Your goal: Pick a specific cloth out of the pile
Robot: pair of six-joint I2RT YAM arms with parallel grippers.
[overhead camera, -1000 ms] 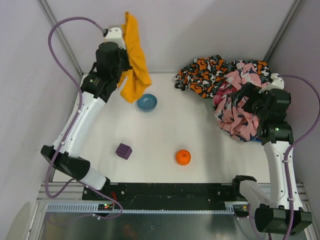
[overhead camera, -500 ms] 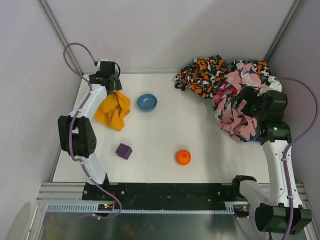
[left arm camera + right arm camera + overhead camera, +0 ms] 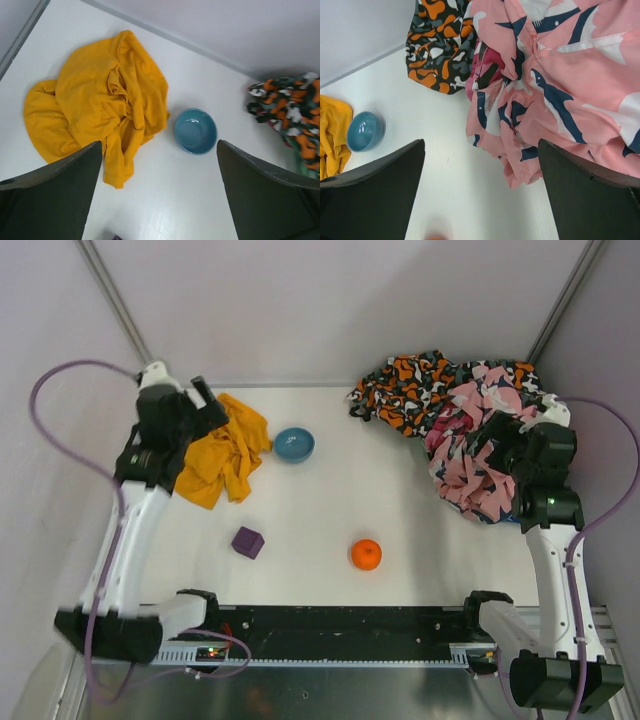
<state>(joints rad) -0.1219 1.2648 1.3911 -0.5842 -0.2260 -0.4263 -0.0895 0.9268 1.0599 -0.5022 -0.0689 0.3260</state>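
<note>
Your left gripper [image 3: 160, 145] is hovering spread, the cloth [image 3: 95, 100] just ahead; your right gripper [image 3: 481, 142] is gaping over the pile [image 3: 560, 75].

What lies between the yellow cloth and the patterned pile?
The blue bowl beside the cloth; beyond it, bare table up to the pile. Top view shows it.

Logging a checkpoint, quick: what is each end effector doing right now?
Left end effector: open, empty; the mustard-yellow cloth lies loose, ungripped.
Right end effector: open, empty, over the pile.
</note>
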